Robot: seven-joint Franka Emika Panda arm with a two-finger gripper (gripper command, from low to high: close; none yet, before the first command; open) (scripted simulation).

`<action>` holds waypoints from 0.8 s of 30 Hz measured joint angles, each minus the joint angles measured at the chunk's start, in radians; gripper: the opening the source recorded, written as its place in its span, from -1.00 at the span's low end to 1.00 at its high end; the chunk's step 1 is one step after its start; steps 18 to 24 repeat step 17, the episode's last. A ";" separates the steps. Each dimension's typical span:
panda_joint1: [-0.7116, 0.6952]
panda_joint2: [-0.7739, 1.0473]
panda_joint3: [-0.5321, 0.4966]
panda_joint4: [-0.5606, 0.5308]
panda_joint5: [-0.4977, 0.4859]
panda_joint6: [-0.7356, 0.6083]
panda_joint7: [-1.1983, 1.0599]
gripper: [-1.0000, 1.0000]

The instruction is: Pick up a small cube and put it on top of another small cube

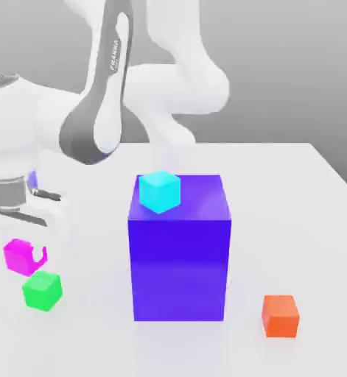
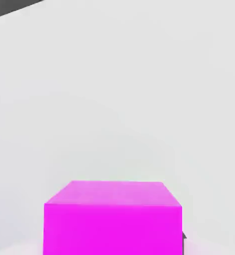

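Note:
The small magenta cube point(image 1: 17, 255) is at the exterior view's left, just above and behind the small green cube point(image 1: 42, 290), which rests on the white table point(image 1: 279, 191). My gripper point(image 1: 24, 259) reaches down from the white hand and is shut on the magenta cube, with one finger point(image 1: 40, 256) pressed against its side. In the hand view the magenta cube point(image 2: 113, 219) looms close, and a dark fingertip point(image 2: 183, 237) touches its edge.
A big blue-purple block point(image 1: 179, 258) stands mid-table with a cyan cube point(image 1: 160, 191) on its top corner. An orange cube point(image 1: 281, 316) lies toward the exterior view's right front. The arm's links rise behind the block.

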 joint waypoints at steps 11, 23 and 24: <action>-0.041 0.190 0.140 -0.001 0.225 0.172 -0.157 1.00; -0.040 0.177 0.136 -0.001 0.209 0.162 -0.146 1.00; -0.040 0.177 0.136 -0.001 0.209 0.162 -0.146 1.00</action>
